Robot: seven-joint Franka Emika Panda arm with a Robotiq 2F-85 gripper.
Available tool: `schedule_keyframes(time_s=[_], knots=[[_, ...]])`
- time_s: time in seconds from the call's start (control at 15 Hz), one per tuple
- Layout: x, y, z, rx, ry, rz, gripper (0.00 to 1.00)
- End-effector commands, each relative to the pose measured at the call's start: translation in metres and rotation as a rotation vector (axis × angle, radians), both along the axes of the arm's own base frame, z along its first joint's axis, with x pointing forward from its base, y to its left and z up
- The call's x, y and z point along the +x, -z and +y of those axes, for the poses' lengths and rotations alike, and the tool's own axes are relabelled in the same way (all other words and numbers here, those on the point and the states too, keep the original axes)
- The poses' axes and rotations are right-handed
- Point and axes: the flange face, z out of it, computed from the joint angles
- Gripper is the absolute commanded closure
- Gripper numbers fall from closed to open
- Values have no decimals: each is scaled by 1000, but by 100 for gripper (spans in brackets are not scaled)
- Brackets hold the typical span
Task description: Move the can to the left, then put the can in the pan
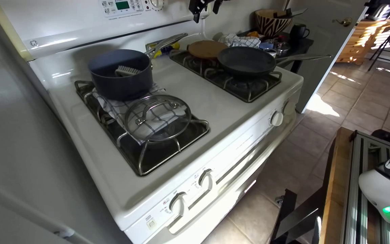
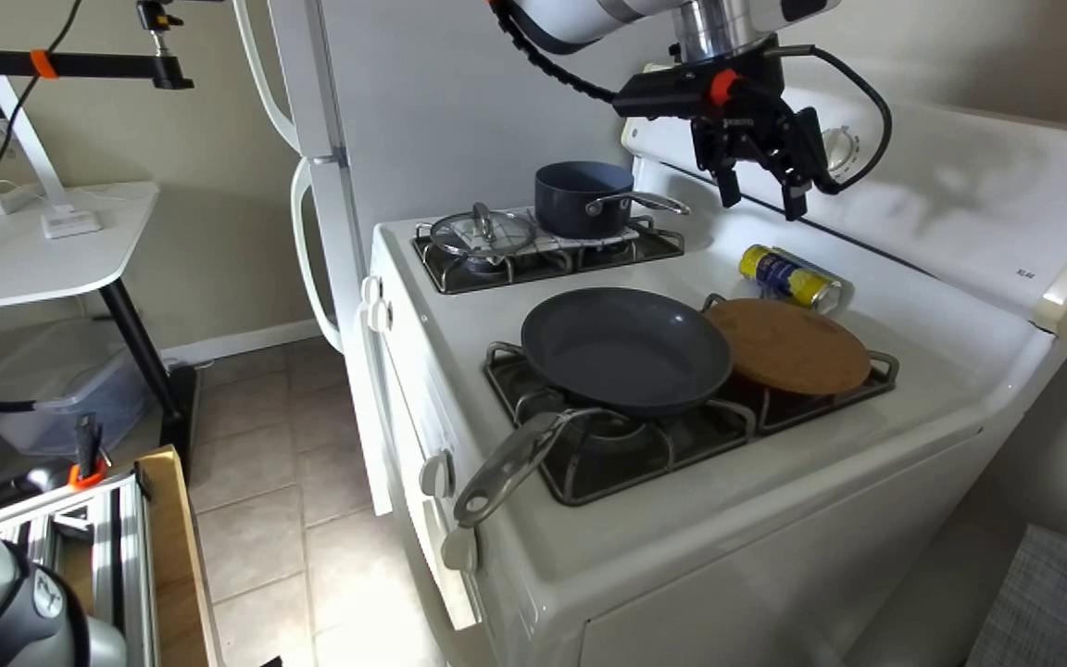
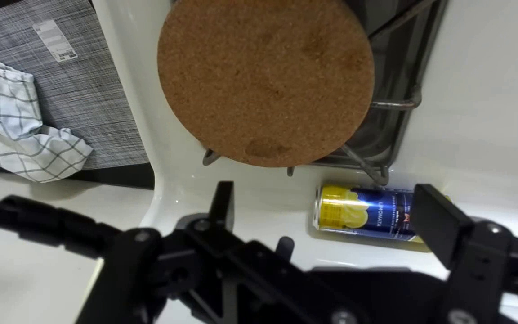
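Note:
The can (image 2: pixel 788 278), yellow and blue, lies on its side on the white stovetop by the back panel. In an exterior view the pot's handle partly hides the can (image 1: pixel 166 50). In the wrist view the can (image 3: pixel 362 212) lies between the fingers, toward the right finger, which covers its right end. My gripper (image 2: pixel 762 204) is open and empty, above the can and apart from it. Its fingers (image 3: pixel 325 191) stand wide in the wrist view, and its tips (image 1: pixel 206 14) show at the top of an exterior view. The pan (image 2: pixel 626 347), black and shallow (image 1: pixel 245 61), sits on a front burner, outside the wrist view.
A round cork board (image 3: pixel 265 85) lies on the grate beside the can. A dark-blue pot (image 1: pixel 122 78) with a brush inside stands on another burner, its silver handle (image 2: pixel 640 201) reaching toward the can. A glass lid (image 1: pixel 157 118) lies on a checked towel. The back panel (image 2: pixel 950 176) rises behind.

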Motion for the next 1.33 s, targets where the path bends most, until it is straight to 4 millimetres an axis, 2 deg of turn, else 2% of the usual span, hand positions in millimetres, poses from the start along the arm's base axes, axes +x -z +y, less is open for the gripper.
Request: schedule_keyframes(time_s=[0.0, 0.07, 0.53, 0.67, 1.0, 1.07, 1.13, 1.27], knots=[[0, -3, 1, 1, -2, -2, 0], [3, 1, 3, -37, 140, 5, 0], [40, 51, 25, 60, 484, 60, 0], [55, 58, 22, 137, 493, 93, 0], [87, 53, -7, 240, 222, 89, 0], [90, 54, -13, 233, 166, 102, 0], [77, 50, -3, 209, 254, 96, 0], [79, 50, -12, 206, 246, 94, 0]])
